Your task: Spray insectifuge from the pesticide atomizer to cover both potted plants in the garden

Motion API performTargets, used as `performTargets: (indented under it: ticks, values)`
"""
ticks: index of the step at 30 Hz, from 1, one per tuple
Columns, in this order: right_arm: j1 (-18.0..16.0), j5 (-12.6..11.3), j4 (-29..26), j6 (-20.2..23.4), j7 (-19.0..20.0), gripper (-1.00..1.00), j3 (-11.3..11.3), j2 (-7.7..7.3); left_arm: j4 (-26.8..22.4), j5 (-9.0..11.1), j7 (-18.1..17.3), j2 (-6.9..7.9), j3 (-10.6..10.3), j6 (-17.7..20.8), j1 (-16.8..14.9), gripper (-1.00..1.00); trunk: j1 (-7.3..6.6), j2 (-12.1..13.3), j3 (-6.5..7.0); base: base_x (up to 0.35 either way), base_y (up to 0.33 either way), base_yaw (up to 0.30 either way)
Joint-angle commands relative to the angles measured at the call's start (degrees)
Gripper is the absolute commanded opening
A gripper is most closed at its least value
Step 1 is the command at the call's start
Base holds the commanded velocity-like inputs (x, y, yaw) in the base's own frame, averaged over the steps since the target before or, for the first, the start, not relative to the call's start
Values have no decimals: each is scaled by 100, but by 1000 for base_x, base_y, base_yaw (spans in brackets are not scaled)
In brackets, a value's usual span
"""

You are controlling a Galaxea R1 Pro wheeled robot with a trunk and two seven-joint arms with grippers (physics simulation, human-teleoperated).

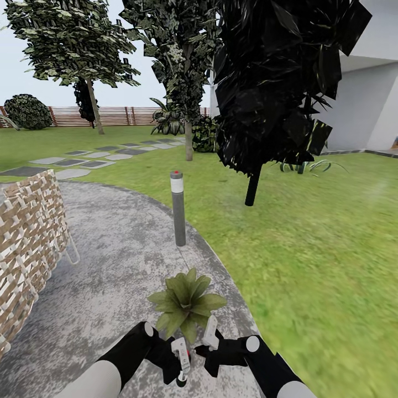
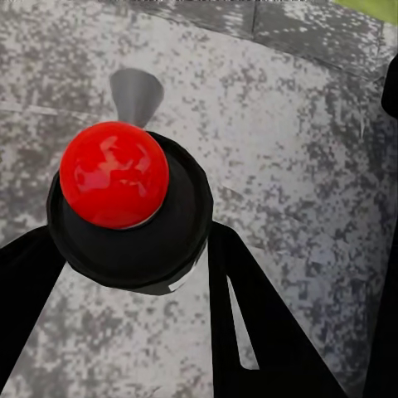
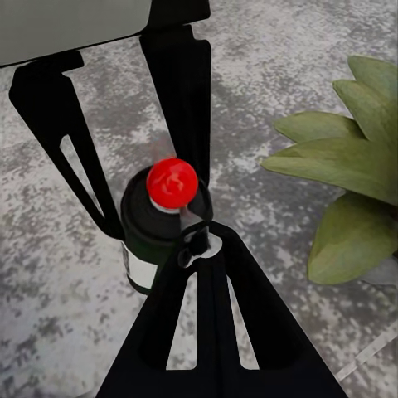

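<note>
The pesticide atomizer (image 1: 181,354) is a dark bottle with a white label and a red ball top (image 2: 114,174). My left gripper (image 1: 180,366) is shut on it low over the paved patio, its black fingers (image 2: 265,332) on either side of the bottle's body. My right gripper (image 1: 210,338) is shut, and its joined tips (image 3: 199,240) touch the atomizer (image 3: 162,224) just below the red top. One potted plant (image 1: 187,301), a rosette of broad green leaves, stands right in front of both grippers, and its leaves (image 3: 348,166) lie close beside the bottle. Its pot is hidden under the leaves.
A grey bollard lamp (image 1: 178,207) stands at the patio's edge beyond the plant. A woven wicker chair (image 1: 27,243) fills the left side. Lawn (image 1: 309,249) spreads to the right, with dark trees (image 1: 276,83), stepping stones (image 1: 83,160) and a wooden fence (image 1: 116,116) behind.
</note>
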Motion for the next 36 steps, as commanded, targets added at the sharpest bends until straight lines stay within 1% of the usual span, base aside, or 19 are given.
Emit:
performTargets:
  ticks: [1, 4, 9, 36]
  values:
    - [-2, 44, -7, -27, 8, -100, -7, 2, -13, -2, -30, -1, -7, 53, -2, -100, -1, -2, -6, 0, 0, 0]
    - [-2, 44, -7, -27, 8, -100, -7, 2, -7, -2, -32, -1, -3, 53, -8, -100, -1, -2, -6, 0, 0, 0]
    - [-2, 44, -7, -28, 8, -100, -7, 2, -5, -2, -33, -56, 1, 37, -1, -100, -1, -2, -6, 0, 0, 0]
    - [-2, 44, -7, -29, 8, -100, -7, 20, 2, 9, -35, -74, 13, 4, -8, -100, -1, -2, -6, 0, 0, 0]
